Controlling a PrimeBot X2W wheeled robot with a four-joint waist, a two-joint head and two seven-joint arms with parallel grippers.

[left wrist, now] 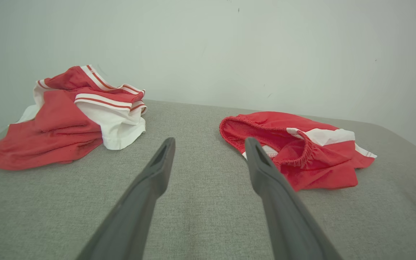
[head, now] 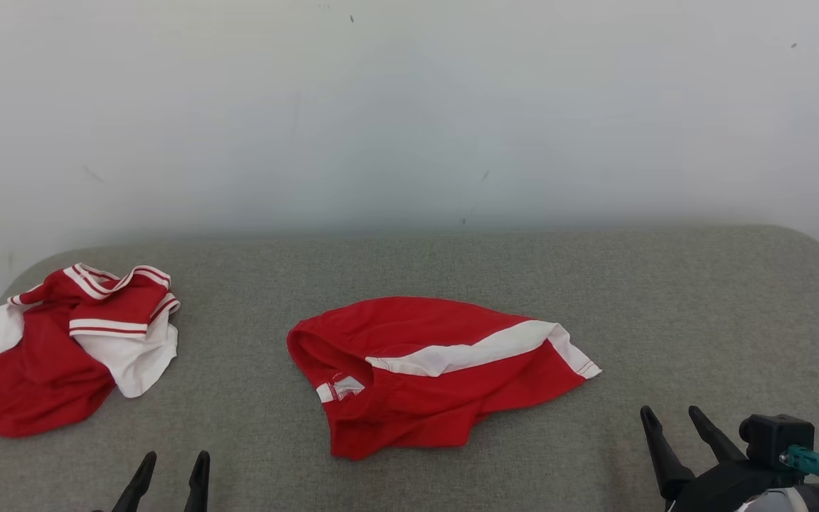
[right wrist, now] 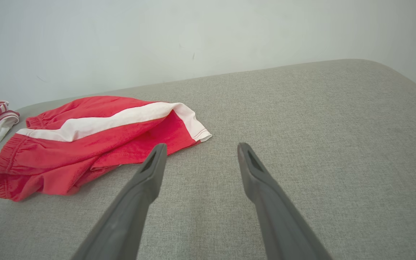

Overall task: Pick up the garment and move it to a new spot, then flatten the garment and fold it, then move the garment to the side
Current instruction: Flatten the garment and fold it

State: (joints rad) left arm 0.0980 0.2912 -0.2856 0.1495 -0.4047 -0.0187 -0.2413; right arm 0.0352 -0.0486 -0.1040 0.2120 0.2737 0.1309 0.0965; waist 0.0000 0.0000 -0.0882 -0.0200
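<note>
Left pincer [head: 176, 456], right pincer [head: 670, 412]: both stood wide, empty. Shorts [head: 424, 370] lay ahead between them, untouched. We judged risk: one-layer pinch letting cloth slip; jersey [head: 75, 348] beyond left pincer inviting wrong pick.

Red shorts [head: 424, 377] with white stripe; red-and-white striped shirt [head: 75, 345]; grey surface [head: 665, 299].

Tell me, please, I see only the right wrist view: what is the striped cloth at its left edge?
Observer: A second garment, a crumpled red and white shirt, lying apart from the red shorts.
Operator: Where is the left gripper?
Observer: The left gripper is open, holding nothing, pointing between the two garments.
Operator: Any tag on the shorts?
Observer: A white label shows just inside the waistband.
</note>
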